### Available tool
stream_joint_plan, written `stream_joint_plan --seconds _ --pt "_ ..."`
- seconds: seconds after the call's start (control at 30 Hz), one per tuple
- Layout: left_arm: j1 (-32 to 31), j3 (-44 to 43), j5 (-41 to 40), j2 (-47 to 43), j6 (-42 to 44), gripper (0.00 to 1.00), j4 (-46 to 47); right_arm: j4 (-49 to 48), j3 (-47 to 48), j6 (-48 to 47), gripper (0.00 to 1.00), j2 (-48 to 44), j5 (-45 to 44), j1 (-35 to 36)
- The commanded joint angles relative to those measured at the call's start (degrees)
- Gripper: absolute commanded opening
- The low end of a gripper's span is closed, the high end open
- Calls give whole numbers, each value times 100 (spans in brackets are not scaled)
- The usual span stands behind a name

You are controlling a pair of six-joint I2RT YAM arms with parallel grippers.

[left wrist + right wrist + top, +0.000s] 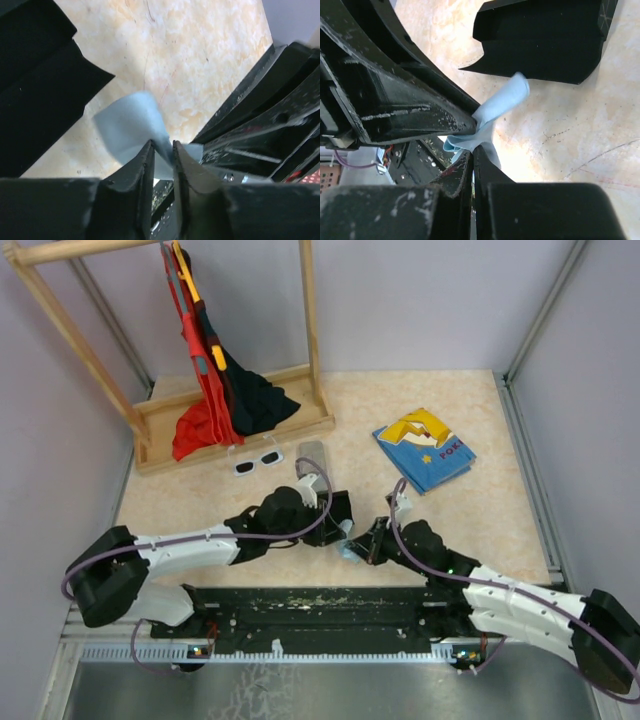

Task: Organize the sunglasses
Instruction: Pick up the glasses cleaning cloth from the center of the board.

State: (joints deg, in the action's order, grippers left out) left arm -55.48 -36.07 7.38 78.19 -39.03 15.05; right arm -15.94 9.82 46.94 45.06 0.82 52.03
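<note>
Light-blue cloth (131, 127) is hanging between the two grippers, which are meeting at the middle of the table (480, 510). The right gripper (473, 149) is clenching it, fingers pressed tight together with the fabric bunching out at their tips. The left gripper (163, 156) is standing loosened, its fingers (144, 172) showing a narrow gap with the cloth passing through it. White sunglasses (258, 462) are lying flat on the table, well apart from both grippers, just in front of the wooden rack (240, 430), where red and black clothes (225, 400) are hanging. Off to the right a blue and yellow packet (425, 450) is lying.
</note>
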Motion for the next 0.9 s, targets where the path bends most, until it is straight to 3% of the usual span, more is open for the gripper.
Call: stream_joint_plan --seconds 0.0,0.13,0.43,0.63,0.87 --pt "20 377 219 -353 -219 33 429 1089 590 -375 0 -399 -106 63" --pt "20 613 -76 -604 -191 45 252 1547 775 -503 0 -429 -22 61" --pt "28 1051 -525 -1055 -213 49 -130 1481 975 -897 0 676 696 62" --pt "37 1290 -650 -1524 -269 57 -343 320 778 -723 0 1260 1405 62" --pt "29 1494 -262 -1890 -518 55 -272 -1505 290 52 0 1614 1437 66"
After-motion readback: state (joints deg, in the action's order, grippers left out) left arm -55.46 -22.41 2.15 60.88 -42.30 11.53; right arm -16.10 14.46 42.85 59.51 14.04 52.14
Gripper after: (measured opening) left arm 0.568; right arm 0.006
